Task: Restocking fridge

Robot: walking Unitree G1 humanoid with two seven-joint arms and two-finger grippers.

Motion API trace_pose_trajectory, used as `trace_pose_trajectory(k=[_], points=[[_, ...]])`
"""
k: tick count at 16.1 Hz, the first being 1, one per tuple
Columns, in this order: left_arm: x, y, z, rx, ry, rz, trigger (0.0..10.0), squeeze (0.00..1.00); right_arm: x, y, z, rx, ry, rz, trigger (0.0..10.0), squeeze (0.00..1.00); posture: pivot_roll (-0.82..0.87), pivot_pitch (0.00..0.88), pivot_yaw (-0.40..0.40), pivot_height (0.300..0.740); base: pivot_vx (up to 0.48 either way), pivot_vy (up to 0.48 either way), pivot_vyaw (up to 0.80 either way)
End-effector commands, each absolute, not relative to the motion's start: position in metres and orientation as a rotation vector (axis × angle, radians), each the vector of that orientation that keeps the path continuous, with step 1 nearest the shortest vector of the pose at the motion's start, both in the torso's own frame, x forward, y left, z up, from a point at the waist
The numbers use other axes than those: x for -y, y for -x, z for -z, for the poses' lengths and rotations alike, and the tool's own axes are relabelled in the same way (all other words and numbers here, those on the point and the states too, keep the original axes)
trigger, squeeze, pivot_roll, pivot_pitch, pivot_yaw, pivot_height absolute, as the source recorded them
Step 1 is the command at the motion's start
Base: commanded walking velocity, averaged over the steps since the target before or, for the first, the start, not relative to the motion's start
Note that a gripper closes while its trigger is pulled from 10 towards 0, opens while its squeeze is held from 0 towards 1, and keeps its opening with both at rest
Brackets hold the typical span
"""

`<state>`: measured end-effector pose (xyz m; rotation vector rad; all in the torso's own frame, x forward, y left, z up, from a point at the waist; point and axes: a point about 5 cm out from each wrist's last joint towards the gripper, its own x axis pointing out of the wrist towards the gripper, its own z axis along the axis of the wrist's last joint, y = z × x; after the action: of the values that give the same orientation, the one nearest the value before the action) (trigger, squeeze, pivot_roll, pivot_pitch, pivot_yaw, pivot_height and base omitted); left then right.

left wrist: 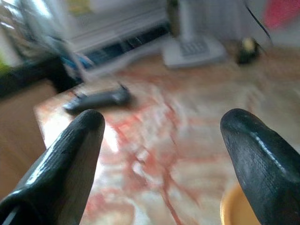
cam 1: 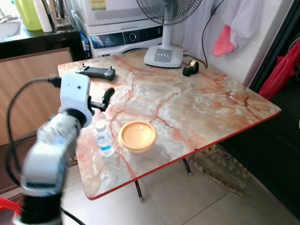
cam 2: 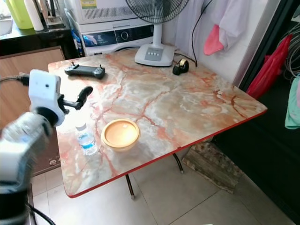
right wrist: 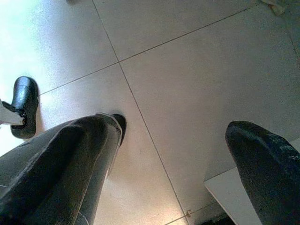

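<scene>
Two items for stocking: bottle [cam 1: 103,138] and bowl [cam 1: 137,136], side by side near the table's [cam 1: 201,108] front edge, close to the robot, probably set there for easy pickup.
Bottle: upright, cap on, just left of the bowl, not touching it.
Bowl: yellow-orange, sitting flat, seemingly empty.
Left gripper [left wrist: 164,136]: raised over the table's left part, above and just behind the bottle, aimed across the tabletop.
Left fingers [left wrist: 75,154]: spread wide, nothing between them, touching nothing.
Likely reason for pose: lined up to come down on the bottle, the nearest item; a judgement only.
Right gripper [right wrist: 178,154]: hanging low, facing the tiled floor [right wrist: 187,70]; fingers apart and empty.
Other clutter: black controller [cam 1: 96,71] at the far left corner, fan [cam 1: 164,51] base at the back edge, small dark tape dispenser [cam 1: 190,68] beside it; all well apart from the bottle.
Task progress: early, by the look of it; both items sit on the table, nothing gripped.
</scene>
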<state>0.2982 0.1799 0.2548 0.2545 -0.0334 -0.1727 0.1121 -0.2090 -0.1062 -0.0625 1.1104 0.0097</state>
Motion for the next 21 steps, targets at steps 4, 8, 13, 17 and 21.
trace_pose_trajectory(k=[4, 8, 13, 17, 21], points=[[-0.175, -0.303, -0.241, -0.203, -0.315, 0.3, 10.0, 0.0, 0.206, -0.115, 0.106, -1.112, 0.067, -0.025, 10.0, 0.0, 0.13, 0.0, -0.036, 0.74, 0.0, 0.0, 0.0], [-0.183, -0.314, -0.226, -0.324, -0.339, 0.317, 10.0, 0.0, 0.207, -0.115, 0.106, -1.112, 0.064, -0.016, 10.0, 0.0, 0.12, 0.0, -0.034, 0.74, 0.0, 0.0, 0.0], [-0.186, -0.324, -0.217, -0.373, -0.254, 0.306, 10.0, 0.0, 0.208, -0.114, 0.106, -1.112, 0.065, -0.008, 10.0, 0.0, 0.11, 0.0, -0.036, 0.74, 0.0, 0.0, 0.0], [-0.186, -0.325, -0.216, -0.387, -0.233, 0.313, 10.0, 0.0, 0.209, -0.114, 0.106, -1.111, 0.071, -0.006, 10.0, 0.0, 0.1, 0.0, -0.035, 0.74, 0.0, 0.0, 0.0], [-0.181, -0.316, -0.217, -0.397, -0.226, 0.337, 10.0, 0.0, 0.209, -0.113, 0.106, -1.111, 0.072, -0.006, 10.0, 0.0, 0.09, 0.0, -0.025, 0.74, 0.0, 0.0, 0.0]])
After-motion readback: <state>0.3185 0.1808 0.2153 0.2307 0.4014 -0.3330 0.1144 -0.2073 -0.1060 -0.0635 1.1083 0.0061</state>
